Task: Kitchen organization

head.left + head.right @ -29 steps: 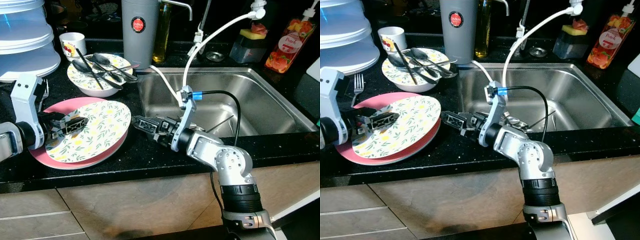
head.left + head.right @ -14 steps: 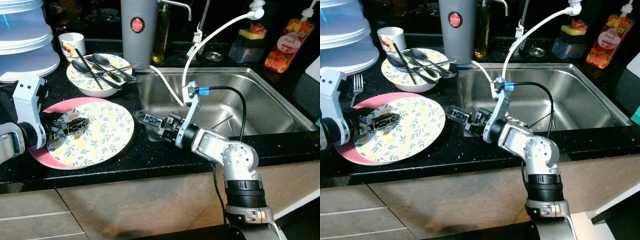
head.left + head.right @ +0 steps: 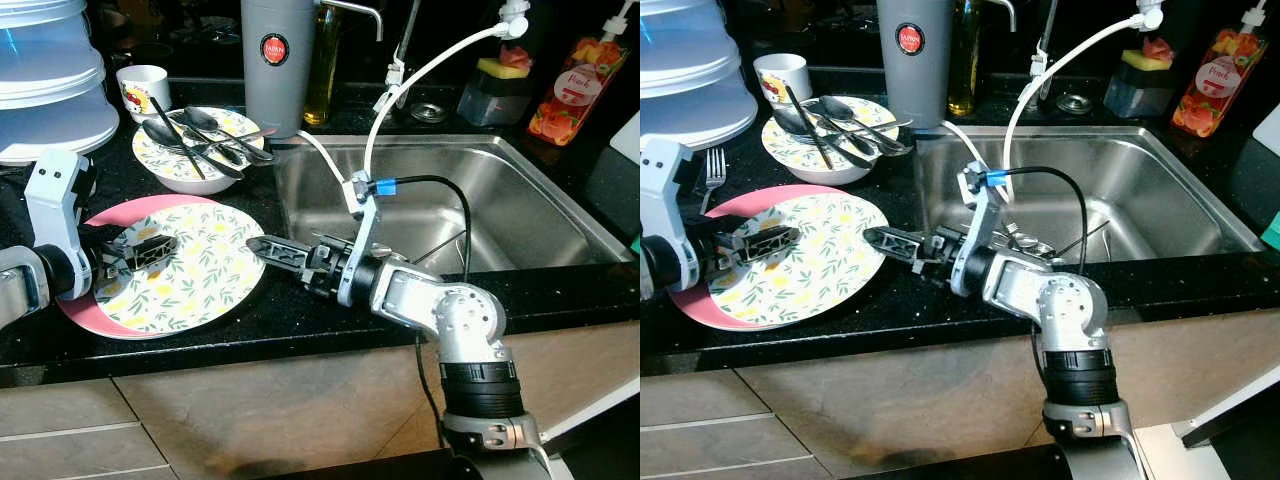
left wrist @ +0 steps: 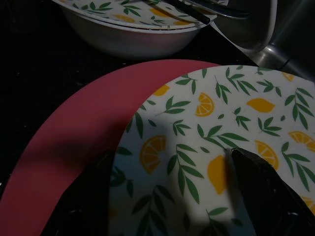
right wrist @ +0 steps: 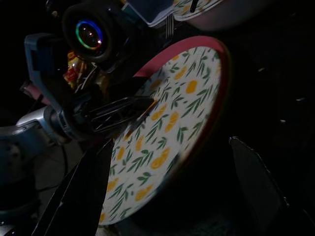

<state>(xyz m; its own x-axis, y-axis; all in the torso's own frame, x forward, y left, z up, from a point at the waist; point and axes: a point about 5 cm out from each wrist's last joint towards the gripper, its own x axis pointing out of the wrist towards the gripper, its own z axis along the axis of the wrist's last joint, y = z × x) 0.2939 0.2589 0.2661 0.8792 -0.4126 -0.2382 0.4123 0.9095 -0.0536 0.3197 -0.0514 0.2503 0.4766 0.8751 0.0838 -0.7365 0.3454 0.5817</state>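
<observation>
A lemon-patterned plate lies on a pink plate at the counter's front left. My left gripper is shut on the patterned plate's left side, with one finger lying on top of it. My right gripper reaches in from the sink side. It is open, and its fingertips sit right at the plate's right rim. I cannot tell whether they touch it.
Behind the plates stands a patterned bowl holding spoons and chopsticks, with a white cup, a grey tumbler and a white stacked container nearby. The steel sink opens to the right. A fork lies left of the plates.
The patterned plate, tilted up a second ago, now lies flatter on the pink plate. My right gripper drew back a little, then moved left to the plate's right rim.
</observation>
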